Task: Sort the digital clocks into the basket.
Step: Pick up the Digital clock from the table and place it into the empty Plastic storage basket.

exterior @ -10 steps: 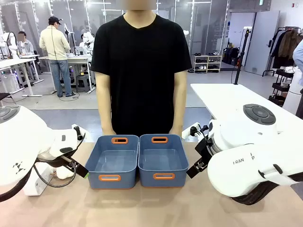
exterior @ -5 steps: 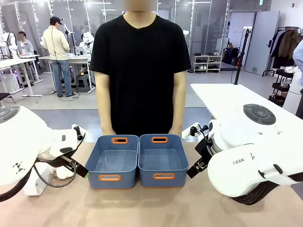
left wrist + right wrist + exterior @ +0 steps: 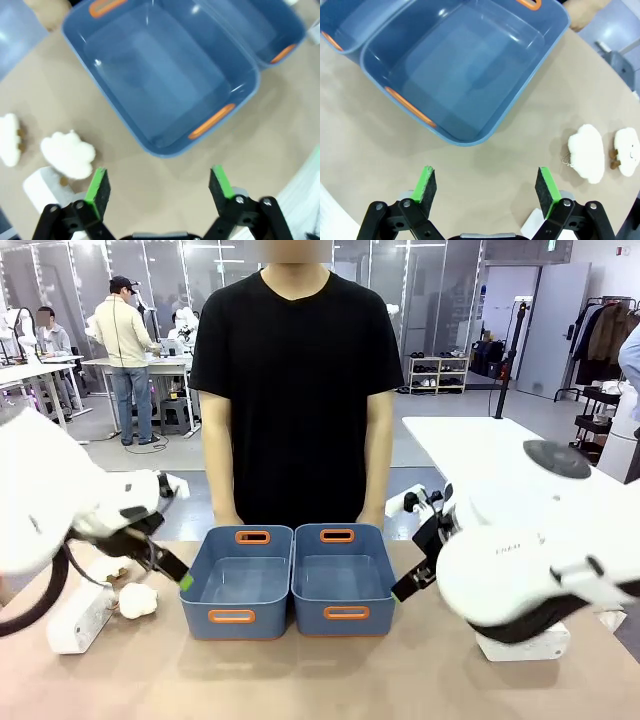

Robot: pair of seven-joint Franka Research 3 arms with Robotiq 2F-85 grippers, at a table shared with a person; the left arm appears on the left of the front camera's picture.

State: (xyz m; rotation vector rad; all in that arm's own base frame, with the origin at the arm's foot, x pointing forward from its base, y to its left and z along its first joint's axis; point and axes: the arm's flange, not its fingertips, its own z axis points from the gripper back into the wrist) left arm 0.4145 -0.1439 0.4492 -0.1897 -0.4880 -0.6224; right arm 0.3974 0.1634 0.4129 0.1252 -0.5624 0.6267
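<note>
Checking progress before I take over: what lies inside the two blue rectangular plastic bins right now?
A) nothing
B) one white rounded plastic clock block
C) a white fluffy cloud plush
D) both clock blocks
A: the left blue rectangular plastic bin and the right blue bin show bare floors. One white rounded plastic clock block lies on the table left of them, and the other clock block lies to their right.
</note>
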